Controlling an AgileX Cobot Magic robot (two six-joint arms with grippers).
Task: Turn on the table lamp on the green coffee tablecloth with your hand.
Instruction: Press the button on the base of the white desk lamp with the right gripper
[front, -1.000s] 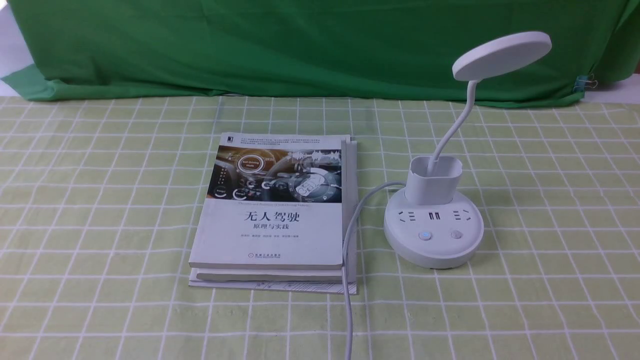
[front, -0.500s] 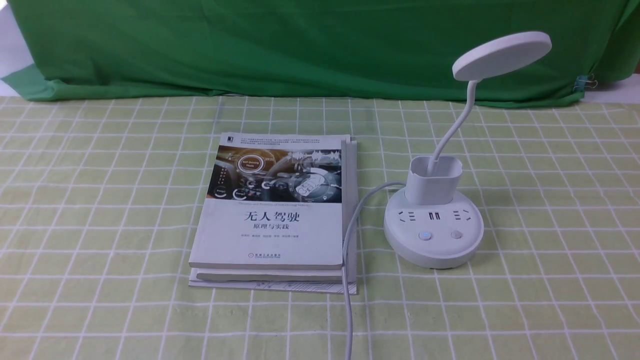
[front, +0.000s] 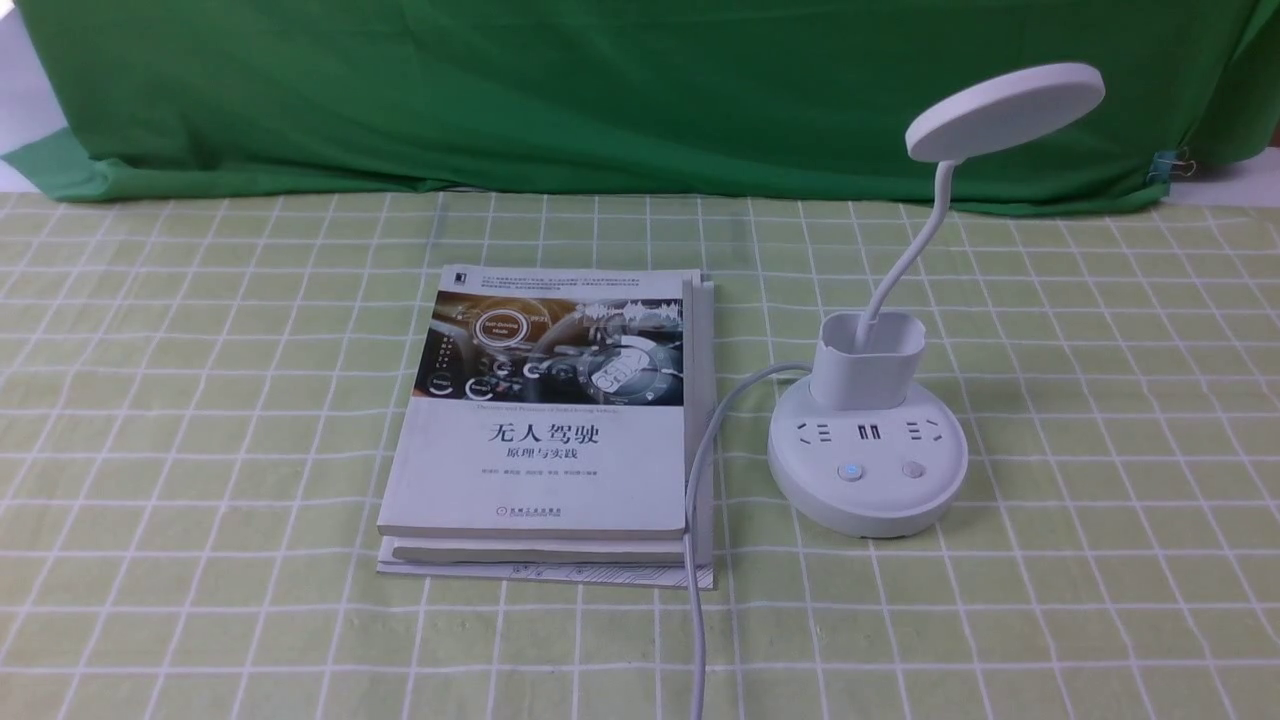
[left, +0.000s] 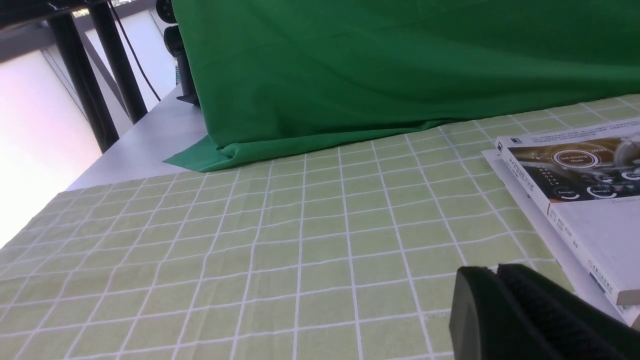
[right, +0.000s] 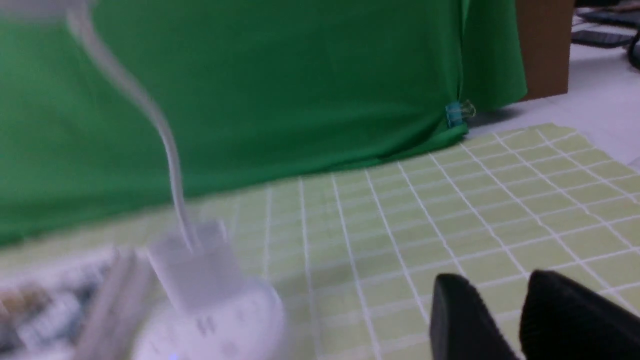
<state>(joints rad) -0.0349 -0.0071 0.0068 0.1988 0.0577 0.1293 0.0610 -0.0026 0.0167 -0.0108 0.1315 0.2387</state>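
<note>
The white table lamp stands on the green coffee tablecloth at the right. Its disc head is raised on the curved neck and looks unlit. Two buttons sit on the front of the base; the left button shows a small blue glow. No arm shows in the front view. My left gripper is shut and empty, low over the cloth beside the book. My right gripper is open and empty, with the blurred lamp some way off to one side.
A stack of books lies left of the lamp. The white cord runs between them to the front edge. The dark green backdrop hangs behind, held by a blue clip.
</note>
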